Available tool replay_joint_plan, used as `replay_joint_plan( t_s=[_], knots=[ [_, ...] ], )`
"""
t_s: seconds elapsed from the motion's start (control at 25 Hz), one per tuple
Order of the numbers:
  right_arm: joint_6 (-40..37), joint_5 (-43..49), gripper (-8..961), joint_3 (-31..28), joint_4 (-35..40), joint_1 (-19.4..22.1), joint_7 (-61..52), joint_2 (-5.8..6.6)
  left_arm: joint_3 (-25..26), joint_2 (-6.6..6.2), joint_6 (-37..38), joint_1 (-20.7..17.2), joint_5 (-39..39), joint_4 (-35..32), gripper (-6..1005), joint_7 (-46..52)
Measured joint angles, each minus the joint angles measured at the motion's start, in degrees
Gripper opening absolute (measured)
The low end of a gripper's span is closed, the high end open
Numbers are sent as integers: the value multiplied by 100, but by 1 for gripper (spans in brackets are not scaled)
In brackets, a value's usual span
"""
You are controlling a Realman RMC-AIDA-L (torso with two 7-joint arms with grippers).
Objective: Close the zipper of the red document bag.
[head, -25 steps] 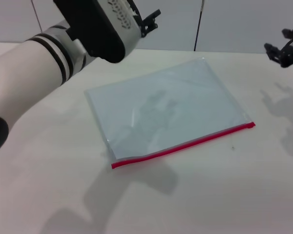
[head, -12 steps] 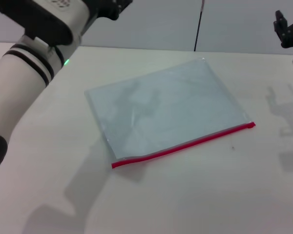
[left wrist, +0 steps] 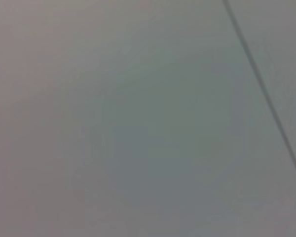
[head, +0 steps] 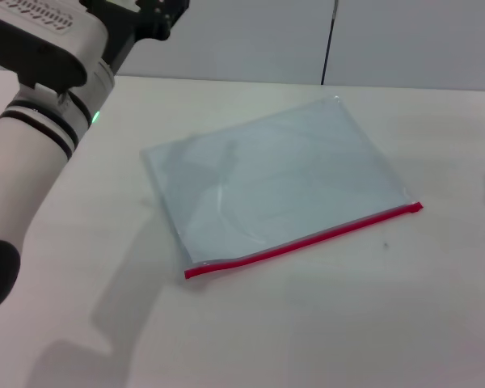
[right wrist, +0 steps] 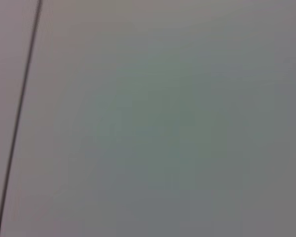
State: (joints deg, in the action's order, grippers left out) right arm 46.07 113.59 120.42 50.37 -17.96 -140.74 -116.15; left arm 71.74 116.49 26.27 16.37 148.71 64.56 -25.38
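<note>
A broad white table is filling most of the head view, with a pale grey wall standing behind its far edge and a thin dark seam running down that wall. The left arm, white with black bands and a small green light, is reaching up along the left side of the view, raised well above the table and apart from everything on it. The red document bag is lying flat near the middle of the table, turned at an angle, its translucent blue-grey sheet looking smooth. The zipper is running as a thin red strip along the bag's near long edge, from the near-left corner to the right corner. The left gripper is showing only as dark parts at the top edge of the view, holding nothing that can be seen; how far its claw is parted cannot be told. Both wrist views are facing only the plain grey wall with its dark seam.
</note>
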Motion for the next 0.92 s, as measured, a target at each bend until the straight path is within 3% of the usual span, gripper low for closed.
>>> replay_joint_plan(
  t_s=[0.44,0.92],
  knots=[
    [1127,-11,519,810,-1217,-86,-1910,0,-156,-8,966,232,-216,-1002,753,542],
    [1207,-39,519,1004,-1376,-196,-2049,-13,-425,-2,1403,251,-164,-1283,752,523]
  ],
)
